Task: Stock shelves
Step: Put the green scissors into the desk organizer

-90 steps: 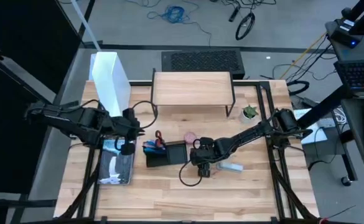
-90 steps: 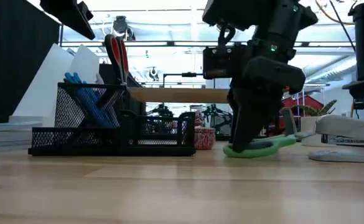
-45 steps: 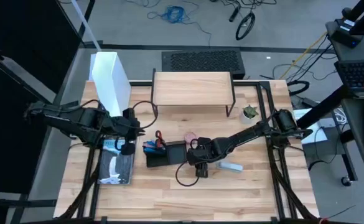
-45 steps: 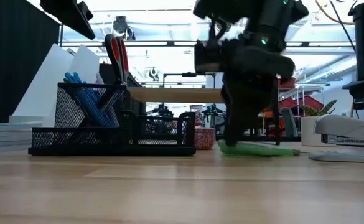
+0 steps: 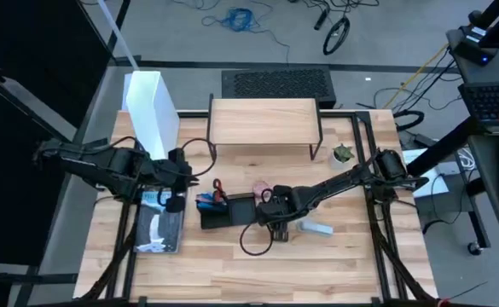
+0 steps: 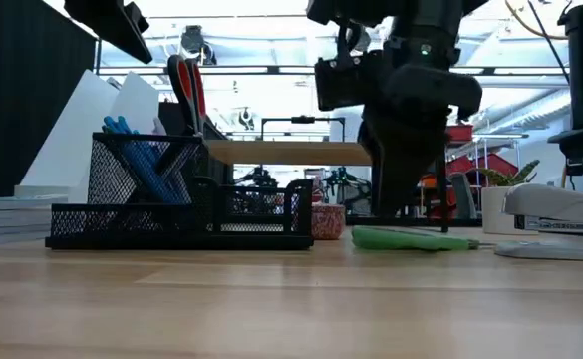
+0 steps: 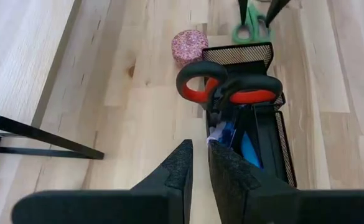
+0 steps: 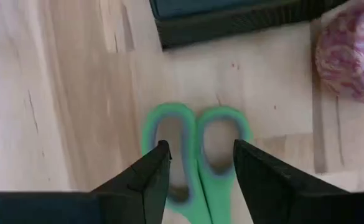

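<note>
Green scissors being released
Right gripper is being lifted clear, fingers spread; scissors lying flat below it.

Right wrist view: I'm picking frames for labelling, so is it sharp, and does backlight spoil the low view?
Right wrist view: the green scissors are soft-edged, while the right gripper fingers, spread open, look crisper. Low view: bright ceiling lights and windows behind leave the right gripper a dark silhouette; the mesh organizer stays readable.
</note>
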`<state>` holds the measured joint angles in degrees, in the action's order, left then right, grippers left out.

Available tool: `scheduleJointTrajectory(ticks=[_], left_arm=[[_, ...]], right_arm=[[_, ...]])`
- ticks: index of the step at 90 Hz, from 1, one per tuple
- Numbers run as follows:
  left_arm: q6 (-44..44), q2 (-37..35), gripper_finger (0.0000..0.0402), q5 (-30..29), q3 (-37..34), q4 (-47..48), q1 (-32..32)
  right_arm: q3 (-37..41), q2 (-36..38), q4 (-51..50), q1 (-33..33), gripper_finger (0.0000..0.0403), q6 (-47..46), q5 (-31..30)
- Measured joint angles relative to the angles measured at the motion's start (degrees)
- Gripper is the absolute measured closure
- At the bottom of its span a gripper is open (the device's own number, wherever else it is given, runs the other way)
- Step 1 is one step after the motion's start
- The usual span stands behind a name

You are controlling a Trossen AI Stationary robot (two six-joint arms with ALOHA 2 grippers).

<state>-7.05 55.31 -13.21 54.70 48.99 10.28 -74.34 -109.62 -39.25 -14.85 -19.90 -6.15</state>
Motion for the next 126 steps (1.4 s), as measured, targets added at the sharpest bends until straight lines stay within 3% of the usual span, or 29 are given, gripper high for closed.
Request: scheduleJointTrajectory(ticks=[65, 73, 90, 126], left_arm=[[0.3, 0.0, 0.0364, 1.0, 0.0, 0.0, 0.0], [0.3, 0.0, 0.0364, 1.0, 0.0, 0.0, 0.0], [0.3, 0.0, 0.0364, 1.0, 0.0, 0.0, 0.0], [0.6, 0.0, 0.0364, 1.0, 0.0, 0.0, 0.0]], right_arm=[[12.6, 0.5, 12.9, 0.0, 0.0248, -0.9, -0.4], [13.1, 0.5, 13.4, 0.0, 0.0271, -0.9, -0.6], [13.4, 0.5, 14.4, 0.0, 0.0384, -1.8, -0.8], [11.5, 2.2, 15.9, 0.0, 0.0391, -3.4, -0.1]])
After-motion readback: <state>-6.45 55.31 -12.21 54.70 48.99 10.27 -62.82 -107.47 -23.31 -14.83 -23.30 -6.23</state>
